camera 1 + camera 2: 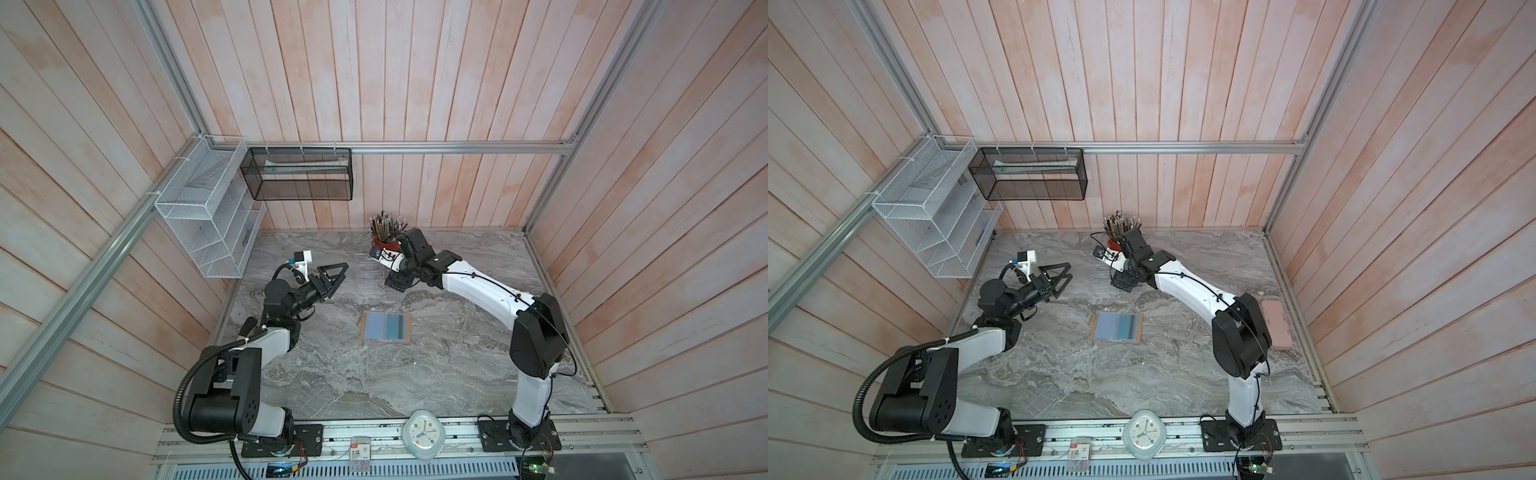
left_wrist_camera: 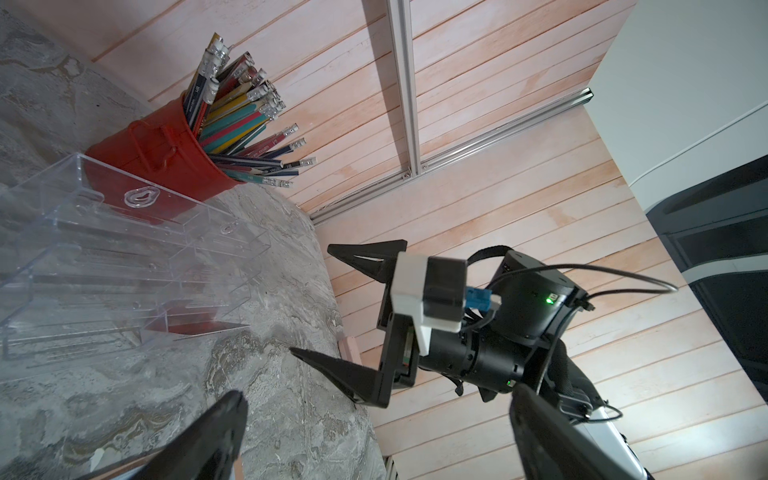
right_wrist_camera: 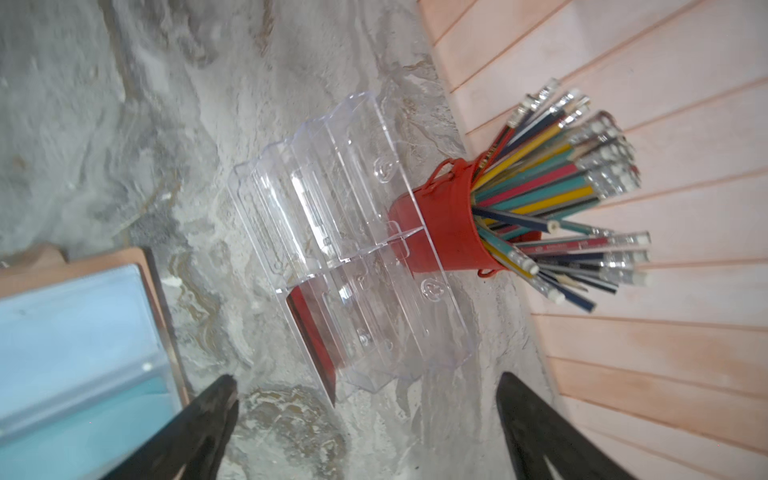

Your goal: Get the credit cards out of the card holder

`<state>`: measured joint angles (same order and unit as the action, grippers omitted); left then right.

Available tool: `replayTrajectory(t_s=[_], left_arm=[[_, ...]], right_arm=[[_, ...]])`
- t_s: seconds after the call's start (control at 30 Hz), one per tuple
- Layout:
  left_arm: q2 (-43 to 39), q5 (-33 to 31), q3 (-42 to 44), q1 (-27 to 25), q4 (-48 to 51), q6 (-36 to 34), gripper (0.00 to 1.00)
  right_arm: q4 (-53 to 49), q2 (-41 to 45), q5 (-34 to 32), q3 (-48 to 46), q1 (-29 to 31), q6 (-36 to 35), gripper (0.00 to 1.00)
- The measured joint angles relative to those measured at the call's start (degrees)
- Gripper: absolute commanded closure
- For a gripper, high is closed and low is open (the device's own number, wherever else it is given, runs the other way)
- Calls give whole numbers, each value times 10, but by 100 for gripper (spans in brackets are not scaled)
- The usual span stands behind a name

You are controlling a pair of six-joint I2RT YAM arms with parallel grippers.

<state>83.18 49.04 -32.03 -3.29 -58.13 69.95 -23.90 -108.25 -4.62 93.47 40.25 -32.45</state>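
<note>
- Tan-pink, leather-like card holder: laid open and flat at the middle of the grey marble-patterned tabletop, with the pale blue-grey clear sleeves facing up. It is well apart from both grippers. It is judged light and floppy, and likely to slide or lift with a card unless the cover is pinned down.
- Teal-blue credit card: seen through a sleeve in the right wrist view. A darker band is shown beside it in both top views. Whether that band is another card cannot be told.
- Red credit card: stood on edge in the lowest tier of the clear acrylic rack, already out of the holder.
- Handling, cards: judged thin, stiff, light and slick-faced. Some drag from the plastic sleeve is to be expected. Hold is best taken at the edge nearest the sleeve mouth, pinched across the two faces, and the card drawn straight along the sleeve.
- Right gripper: fingers spread wide, nothing held. It hangs over the rack, near the red bucket of pencils.
- Left gripper: fingers spread wide, nothing held. It is raised above the tabletop, left of the rack.
</note>
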Motion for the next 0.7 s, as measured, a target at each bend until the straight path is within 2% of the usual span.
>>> replayTrajectory(t_s=[0.23, 0.43, 0.53, 0.7], left_arm=[[-17, 0, 0, -3, 23, -10, 0], [-37, -2, 0, -9, 43, -23, 0], [-43, -4, 0, -12, 53, -30, 0], [-44, -7, 0, -14, 63, -35, 0]], right_arm=[[23, 17, 55, -12, -38, 235, 2], [77, 62, 141, -127, -63, 402, 2], [120, 77, 192, -181, -58, 472, 2], [171, 80, 247, -233, -31, 543, 2]])
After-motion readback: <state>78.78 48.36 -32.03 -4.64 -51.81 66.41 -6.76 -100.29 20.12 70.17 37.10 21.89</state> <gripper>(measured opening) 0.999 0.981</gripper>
